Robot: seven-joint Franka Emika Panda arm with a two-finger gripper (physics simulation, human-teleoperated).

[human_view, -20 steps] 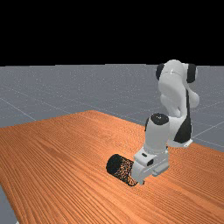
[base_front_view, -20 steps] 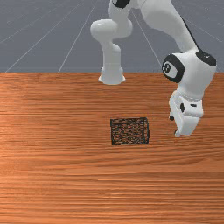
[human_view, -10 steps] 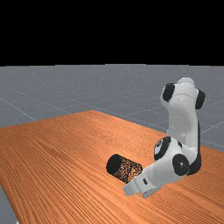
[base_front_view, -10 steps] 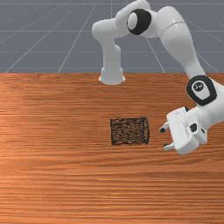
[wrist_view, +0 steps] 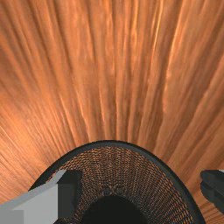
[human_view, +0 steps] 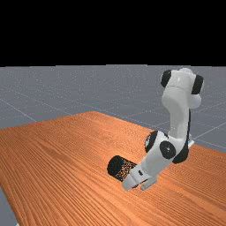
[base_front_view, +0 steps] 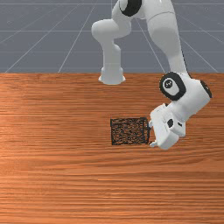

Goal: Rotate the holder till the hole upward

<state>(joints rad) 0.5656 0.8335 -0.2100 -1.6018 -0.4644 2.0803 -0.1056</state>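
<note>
The holder (base_front_view: 129,131) is black and made of thin mesh, shaped like a round cup, and the wood of the table (base_front_view: 52,175) can be seen through its sides. It is laid on its side on the table, near the middle of the front view, with its hole pointed sideways at the gripper (base_front_view: 151,134), toward the front view's right. In the wrist view, a smooth dark rim (wrist_view: 109,143) is seen around the hole, and a round black bottom (wrist_view: 113,212) is seen deep inside. The gripper is tilted down by the hole, with its 2 fingers (wrist_view: 70,194) spread wide apart and nothing pinched between them. In the wrist view, 1 finger is seen in front of the hole and the other (wrist_view: 213,188) just outside the rim; whether the holder is touched cannot be told. A small mark (base_front_view: 168,83) is seen on the arm (base_front_view: 164,30), but it is too tiny to be read.
</note>
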